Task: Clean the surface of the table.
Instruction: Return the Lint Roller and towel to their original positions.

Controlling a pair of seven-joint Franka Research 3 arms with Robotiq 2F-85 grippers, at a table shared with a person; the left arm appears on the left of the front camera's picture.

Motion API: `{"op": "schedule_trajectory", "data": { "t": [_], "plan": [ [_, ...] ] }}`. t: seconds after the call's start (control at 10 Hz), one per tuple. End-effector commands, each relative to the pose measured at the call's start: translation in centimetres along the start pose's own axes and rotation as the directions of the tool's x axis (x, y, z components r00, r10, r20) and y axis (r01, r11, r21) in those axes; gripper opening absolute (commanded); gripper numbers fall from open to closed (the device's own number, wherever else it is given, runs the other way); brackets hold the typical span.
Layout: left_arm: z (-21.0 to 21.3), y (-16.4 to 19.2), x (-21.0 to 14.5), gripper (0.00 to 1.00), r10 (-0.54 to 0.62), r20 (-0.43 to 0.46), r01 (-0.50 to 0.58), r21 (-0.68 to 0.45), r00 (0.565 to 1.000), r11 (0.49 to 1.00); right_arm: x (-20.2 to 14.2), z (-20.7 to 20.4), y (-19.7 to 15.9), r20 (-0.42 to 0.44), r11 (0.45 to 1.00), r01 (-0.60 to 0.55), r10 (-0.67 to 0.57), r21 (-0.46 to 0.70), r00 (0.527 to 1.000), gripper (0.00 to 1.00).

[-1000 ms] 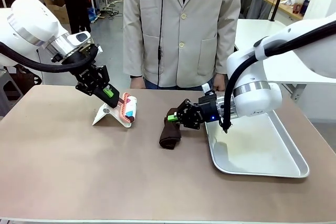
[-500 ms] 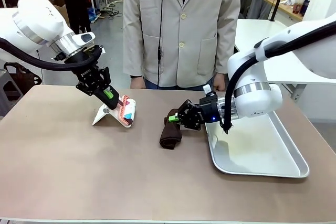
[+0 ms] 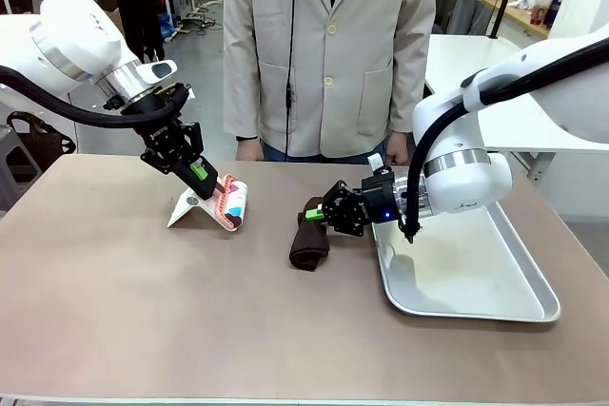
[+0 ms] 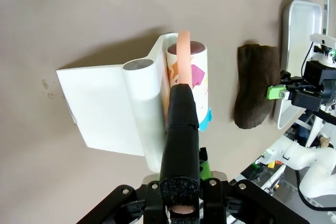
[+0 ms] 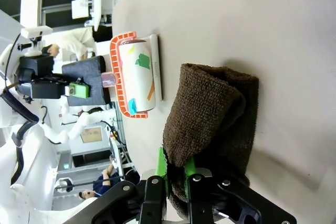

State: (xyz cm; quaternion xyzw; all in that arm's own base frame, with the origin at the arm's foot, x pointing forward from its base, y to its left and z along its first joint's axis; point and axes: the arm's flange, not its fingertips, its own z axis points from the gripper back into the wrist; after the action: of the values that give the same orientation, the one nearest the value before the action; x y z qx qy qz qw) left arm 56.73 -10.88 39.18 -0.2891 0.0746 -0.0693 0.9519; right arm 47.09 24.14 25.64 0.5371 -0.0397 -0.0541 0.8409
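Note:
The taupe-brown table [image 3: 133,311] carries a lint roller [image 3: 232,203] with colourful sheets, resting against its white stand [image 3: 186,208] at the back left. My left gripper [image 3: 202,174] is shut on the roller's black-padded pink handle, and the left wrist view looks down that handle [image 4: 178,124] to the roll [image 4: 191,74] and stand [image 4: 105,108]. A dark brown cloth [image 3: 308,244] lies folded on the table at the middle. My right gripper [image 3: 314,214] is shut on its far end, green pads [image 5: 161,169] pinching the fabric [image 5: 210,114].
A shiny silver tray [image 3: 476,303] lies on the table at the right, just beside the cloth and under my right arm. A person in a pale jacket [image 3: 328,54] stands at the far edge, hands low behind it. The table's front half is bare.
My left gripper and the roller handle have barely moved. The right gripper and the cloth have hardly moved.

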Motion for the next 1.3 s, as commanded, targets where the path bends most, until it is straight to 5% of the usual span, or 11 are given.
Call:
{"op": "schedule_trajectory", "data": {
  "t": [0.0,0.1,0.4,0.5,0.9,1.2],
  "plan": [
    [0.0,0.1,0.2,0.80,0.025,-0.019,-0.024,0.028,1.000,0.999,0.3,-0.3,0.3,-0.002,1.000,-0.001,0.001,0.001,1.000,0.70],
    [0.3,0.1,0.2,1.00,0.025,-0.014,-0.025,0.027,1.000,0.999,0.2,-0.2,0.4,-0.007,1.000,-0.004,0.004,-0.006,1.000,1.00],
    [1.1,0.7,0.0,1.00,0.040,0.000,-0.040,0.019,0.999,0.999,-0.1,0.2,2.1,-0.033,0.993,-0.050,0.047,-0.105,0.998,0.93],
    [1.5,1.0,-0.2,1.00,0.043,0.005,-0.043,0.016,0.999,0.999,-0.1,0.2,3.0,-0.037,0.984,-0.071,0.066,-0.161,0.997,1.00],
    [5.2,4.8,-4.0,1.00,0.018,-0.004,-0.018,-0.075,1.000,0.997,-0.2,3.3,5.1,0.023,0.957,-0.062,0.071,-0.283,0.997,1.00],
    [8.7,10.0,-11.2,1.00,-0.121,0.020,0.121,-0.327,0.992,0.937,-1.8,10.3,5.0,0.060,0.991,0.030,-0.022,-0.133,0.998,1.00]
  ]
}}
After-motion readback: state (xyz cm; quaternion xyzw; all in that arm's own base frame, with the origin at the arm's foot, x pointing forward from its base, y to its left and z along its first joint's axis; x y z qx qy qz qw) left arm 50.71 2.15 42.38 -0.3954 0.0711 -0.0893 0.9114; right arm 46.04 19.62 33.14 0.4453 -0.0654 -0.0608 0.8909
